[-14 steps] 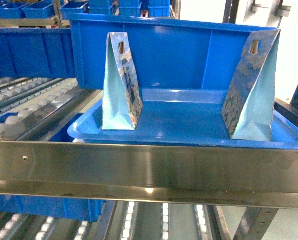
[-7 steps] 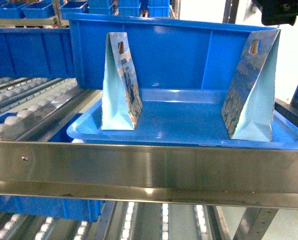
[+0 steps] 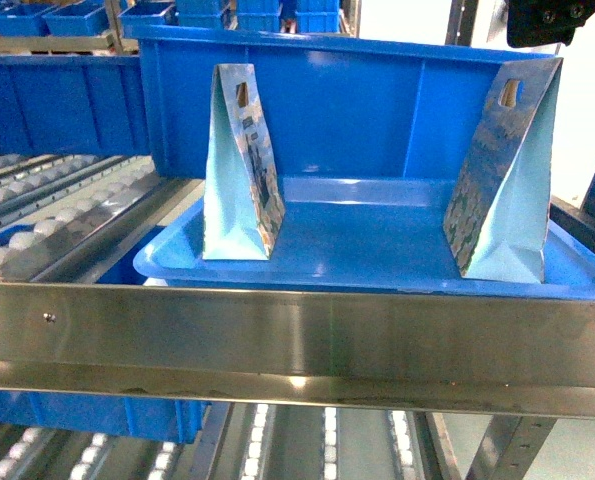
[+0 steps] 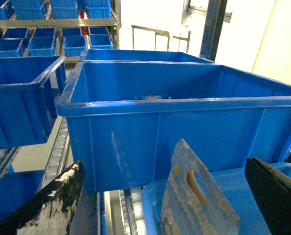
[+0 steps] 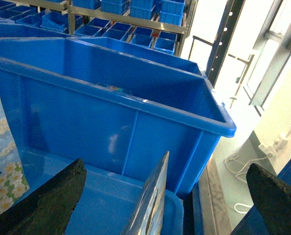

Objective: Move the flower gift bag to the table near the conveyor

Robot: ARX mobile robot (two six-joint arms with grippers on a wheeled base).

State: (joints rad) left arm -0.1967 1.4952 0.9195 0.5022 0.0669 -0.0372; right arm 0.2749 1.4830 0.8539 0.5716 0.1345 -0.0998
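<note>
Two flower gift bags stand upright on a blue tray [image 3: 377, 265]: one at the left [image 3: 239, 165], one at the right [image 3: 502, 180]. The left wrist view shows my left gripper [image 4: 163, 164] open, its fingers either side of the left bag's handle top [image 4: 199, 205] without touching it. My right gripper [image 5: 166, 165] is open too, straddling the thin top edge of the right bag [image 5: 150, 205]. In the head view only its dark body [image 3: 547, 20] shows, above the right bag. The conveyor's steel frame [image 3: 297, 335] and white rollers [image 3: 57, 215] surround the tray. The table is out of view.
A deep blue bin [image 3: 317, 100] stands right behind the bags, close to both grippers. More blue bins [image 3: 47, 100] sit to the left and on far shelves. A steel rack post [image 4: 211, 29] rises at the back right, and cables lie on the floor [image 5: 238, 161].
The dark body of my right gripper has come into the head view at the top right and shifted slightly left above the right bag. The bags have not moved.
</note>
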